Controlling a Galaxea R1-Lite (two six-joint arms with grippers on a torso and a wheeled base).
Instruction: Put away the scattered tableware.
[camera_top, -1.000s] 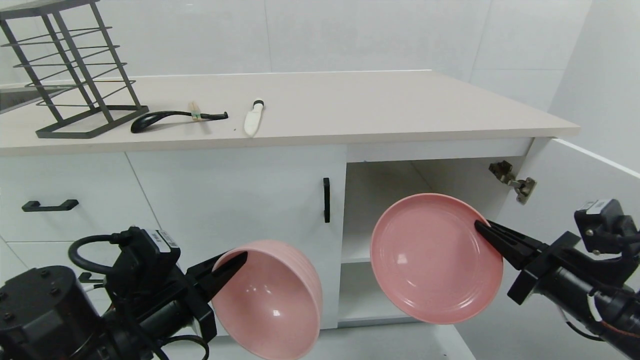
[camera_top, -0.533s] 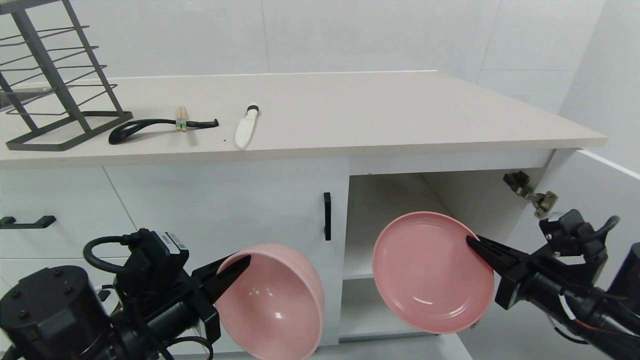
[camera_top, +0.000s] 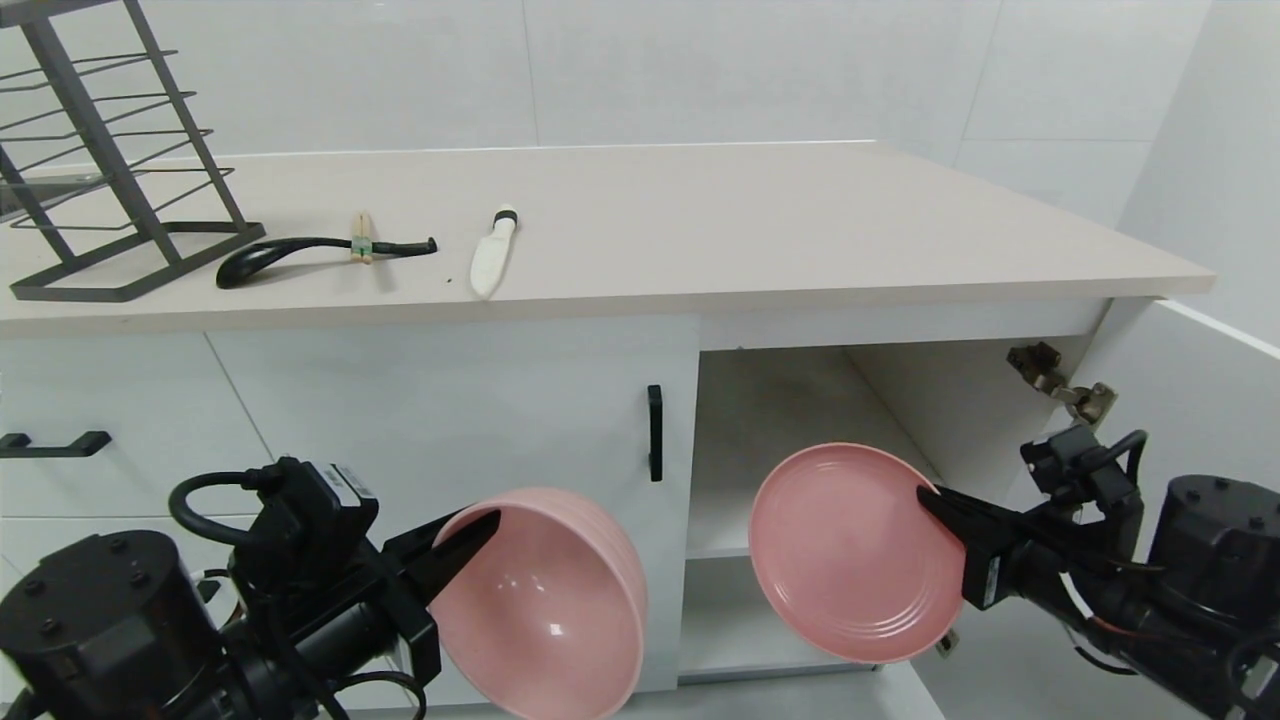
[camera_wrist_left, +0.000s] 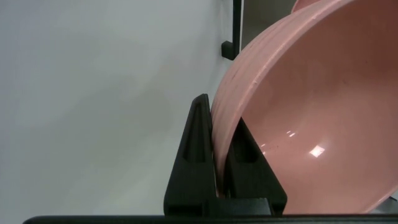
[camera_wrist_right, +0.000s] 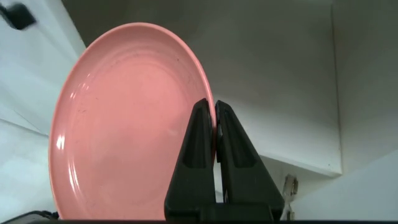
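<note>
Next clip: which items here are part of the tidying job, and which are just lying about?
Job in hand:
pink bowl, held in the left gripper jaws
pink plate, held in the right gripper jaws
open cabinet
black spoon, chopsticks and white knife on the counter

Just there:
wire rack
door handle

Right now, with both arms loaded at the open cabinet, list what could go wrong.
1. The right tool pinches the pink plate only at its rim, nearly on edge; it could swing or slip.
2. The plate hangs before the cabinet shelf and may strike its edge going in.
3. The left tool holds the pink bowl by its rim near the door handle; it might bump.
</note>
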